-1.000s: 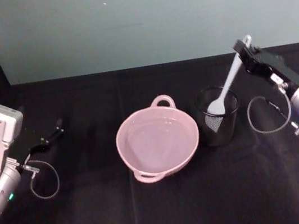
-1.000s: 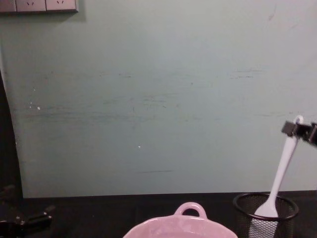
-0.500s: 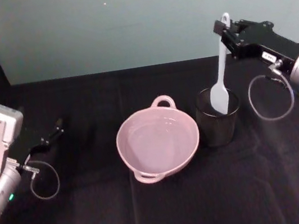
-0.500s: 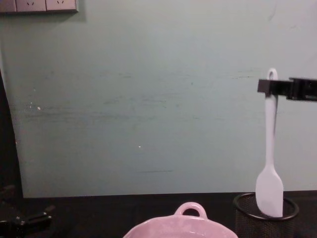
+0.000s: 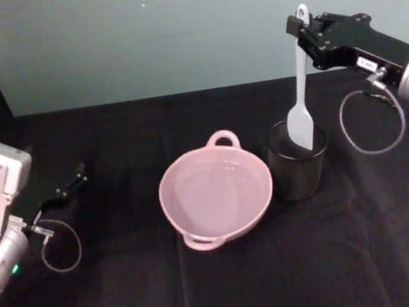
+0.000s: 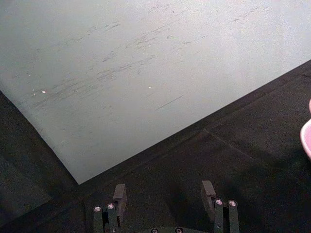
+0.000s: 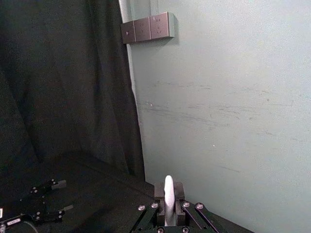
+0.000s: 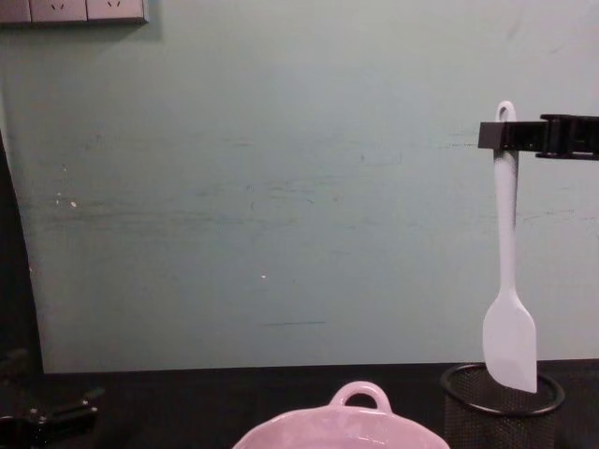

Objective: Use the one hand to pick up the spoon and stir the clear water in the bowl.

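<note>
My right gripper [image 5: 298,29] is shut on the top of the white spoon's handle [image 5: 301,82], holding it upright above the black wire-mesh cup [image 5: 297,164]. The flat head [image 8: 510,340] hangs with its lower tip at the cup's rim [image 8: 503,390]. From the right wrist camera the handle end [image 7: 168,199] shows pinched between the fingers. To the left of the cup sits the pale pink bowl [image 5: 216,193] with glossy clear water [image 5: 211,188] inside; its loop handle [image 8: 360,394] faces the wall. My left gripper [image 5: 64,192] rests open near the table's left side, its fingers [image 6: 119,194] spread over black cloth.
A black cloth covers the table [image 5: 225,283] up to a pale green wall [image 8: 281,187]. Grey cable loops [image 5: 371,123] hang beside each wrist. Wall sockets [image 8: 75,9] sit high on the left. Dark curtain [image 7: 63,87] borders the left side.
The right gripper has lifted the spoon out of the mesh cup, swinging it from tilted to upright and raising it until the head hangs at the rim. The left arm has stayed still.
</note>
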